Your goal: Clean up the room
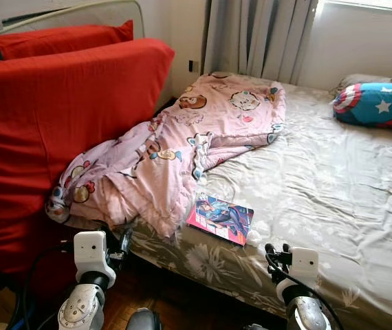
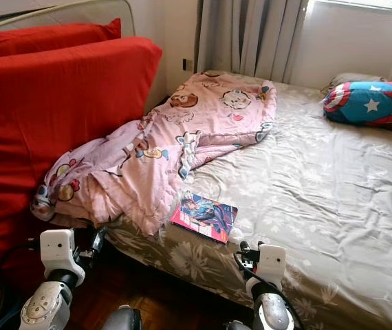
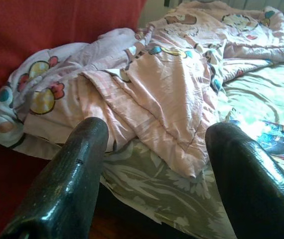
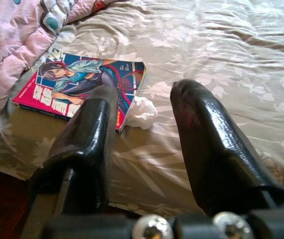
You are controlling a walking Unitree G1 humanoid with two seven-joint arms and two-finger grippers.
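A comic book (image 1: 221, 218) with a pink-edged cover lies flat near the foot edge of the bed (image 1: 333, 185), and a small crumpled white tissue (image 4: 142, 112) sits touching its corner on the floral grey-green sheet. Just beside the book, toward the robot's left, a rumpled pink blanket (image 1: 175, 151) printed with cartoon figures is heaped across that side of the bed, its lower end spilling over the mattress edge and its upper end spread flat toward the curtains (image 1: 258, 38). The blanket's left side presses against large red cushions (image 1: 58, 124) that stand upright along the bed. Far across the bed, near the window, a blue, red and white pillow (image 1: 378, 103) with white stars rests on the sheet, well apart from the book. The right hand (image 4: 144, 119) hovers low at the foot edge of the bed with its two black fingers (image 4: 216, 154) spread apart and empty, the book and tissue lying just beyond them. The left hand (image 3: 154, 149) is likewise released, fingers (image 3: 77, 174) apart and gripping nothing, held near the mattress edge and facing the hanging fold of the blanket. Dark wooden floor (image 1: 175, 302) shows below the bed between the two silver arms.
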